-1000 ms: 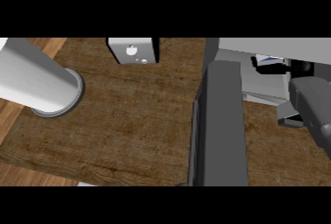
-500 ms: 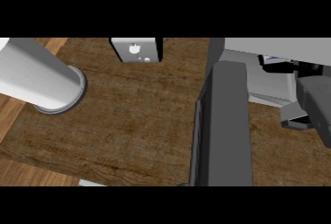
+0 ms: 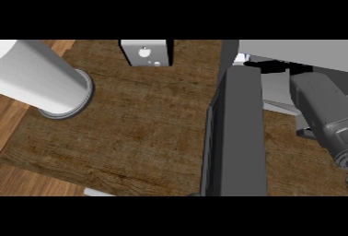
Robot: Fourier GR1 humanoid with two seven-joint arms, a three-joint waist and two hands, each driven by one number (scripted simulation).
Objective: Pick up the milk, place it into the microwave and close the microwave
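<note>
You are looking steeply down at a dark wood-grain counter (image 3: 142, 133), and much of what matters here is hidden. Only a small white-and-blue part of the milk can be made out, at the tip of the right fingers by the microwave opening. The right forearm (image 3: 325, 115) comes in from the lower right and reaches up toward the microwave opening (image 3: 275, 90), a pale grey interior at the counter's right edge. Only a dark sliver of the right hand (image 3: 275, 66) shows at the far end of that arm, against the opening's upper part, so you cannot tell whether it is released, clenched or grasping anything. The microwave door (image 3: 234, 138) stands open, seen edge-on as a long dark grey slab running from the counter's far right area down to the near edge, cutting the view in two. A broad light grey cylinder stands on the counter at the far left; it has a rim at its base, and the left hand is not visible. At the counter's far edge, near the middle, a small pale grey block with a dark side (image 3: 146, 52) is cut off by the top of the view and hard to identify. Lighter wooden flooring (image 3: 20, 177) shows beyond the counter's left and near edges.
</note>
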